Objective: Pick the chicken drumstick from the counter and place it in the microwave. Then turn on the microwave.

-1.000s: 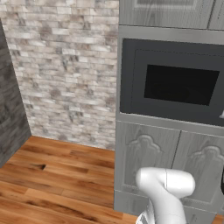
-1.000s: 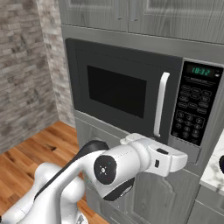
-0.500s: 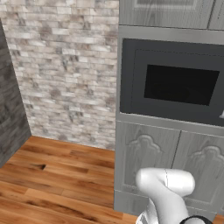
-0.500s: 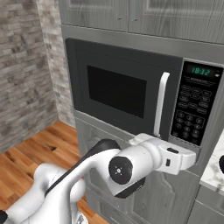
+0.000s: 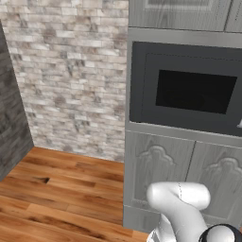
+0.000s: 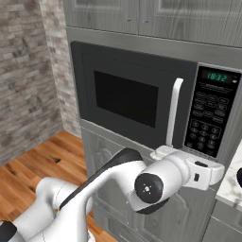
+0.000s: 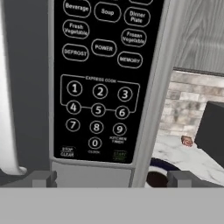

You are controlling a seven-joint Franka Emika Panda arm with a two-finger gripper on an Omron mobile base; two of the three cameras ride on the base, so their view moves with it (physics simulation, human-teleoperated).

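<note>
the grey-framed microwave with its black windowed door (image 6: 124, 98) shut blocks the cavity; its white upright handle (image 6: 174, 112) juts forward. open room lies over the marbled counter (image 7: 189, 158) rightward, edged by 1 black box appliance (image 7: 212, 131).

Matt grey microwave (image 6: 142, 101), glossy black keypad (image 7: 98, 83), marbled stone counter (image 7: 188, 157)

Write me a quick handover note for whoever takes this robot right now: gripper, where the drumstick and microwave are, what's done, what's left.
Gripper: open and empty, close in front of the keypad, near its bottom edge.
Microwave: door shut, handle beside the keypad, clock lit.
Chicken drumstick: lying on the counter to the right of the microwave, near a black box appliance.
Done: nothing yet; the drumstick is not picked up.
Left: open the door, fetch the drumstick, put it inside, shut the door, press start.
</note>
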